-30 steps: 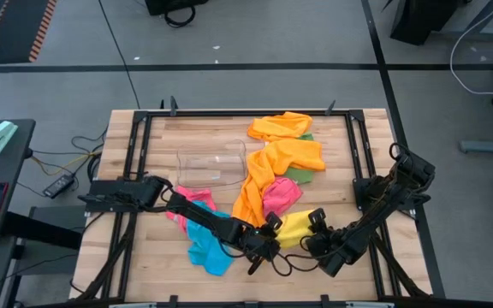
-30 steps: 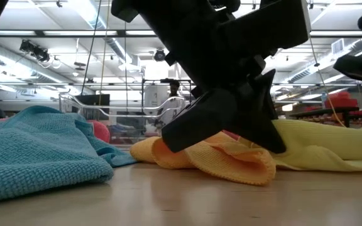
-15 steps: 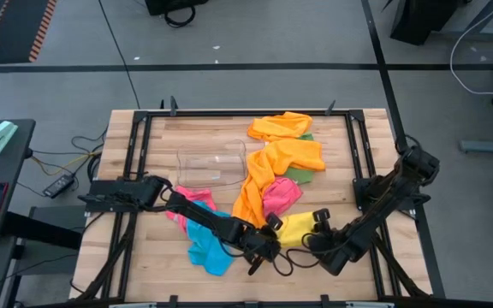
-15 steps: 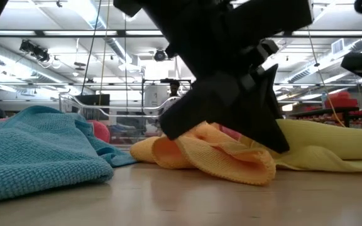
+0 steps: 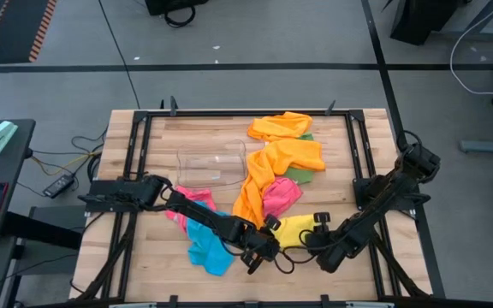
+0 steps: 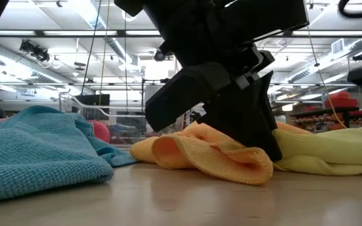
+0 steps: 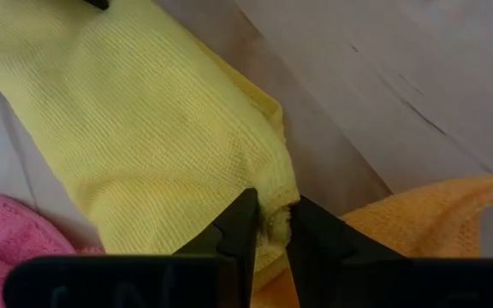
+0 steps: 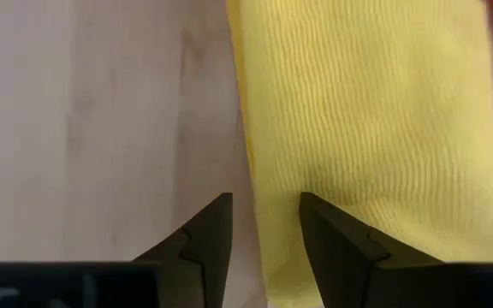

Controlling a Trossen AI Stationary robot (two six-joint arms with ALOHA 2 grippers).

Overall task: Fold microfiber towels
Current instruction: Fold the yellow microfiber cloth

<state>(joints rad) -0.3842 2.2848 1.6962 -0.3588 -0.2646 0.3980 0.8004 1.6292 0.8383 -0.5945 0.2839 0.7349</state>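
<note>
The yellow towel (image 5: pixel 294 229) lies folded over, mostly smooth, near the table's front edge, between my two grippers. My left gripper (image 5: pixel 266 236) is shut on its left end, right beside the near end of a long orange towel (image 5: pixel 268 175). My right gripper (image 8: pixel 264 224) is open at the towel's right end. Its fingers stand on either side of the towel's edge (image 8: pixel 251 162) and I see no grip. A blue towel (image 5: pixel 204 244), a pink towel (image 5: pixel 281 195) and a green towel (image 5: pixel 302 175) lie on the wood. My left gripper pinches a small bunch of the yellow towel at its edge (image 7: pixel 272 214) between its two fingers (image 7: pixel 240 224). The fingers slant down from the table's left. The rest of the towel lies slack on the table, with the orange towel (image 7: pixel 426 214) close by.
A clear plastic bin (image 5: pixel 210 164) stands left of the orange towel. A second orange towel (image 5: pixel 281 126) lies near the far edge. Black rails (image 5: pixel 135 171) run along the table's sides. Bare wood (image 5: pixel 255 282) shows along the front edge.
My left gripper has stayed in place and turned about its wrist, and the cloth under it has bunched up a little higher. My right gripper has rolled about its wrist and risen slightly over the yellow towel's right end.
</note>
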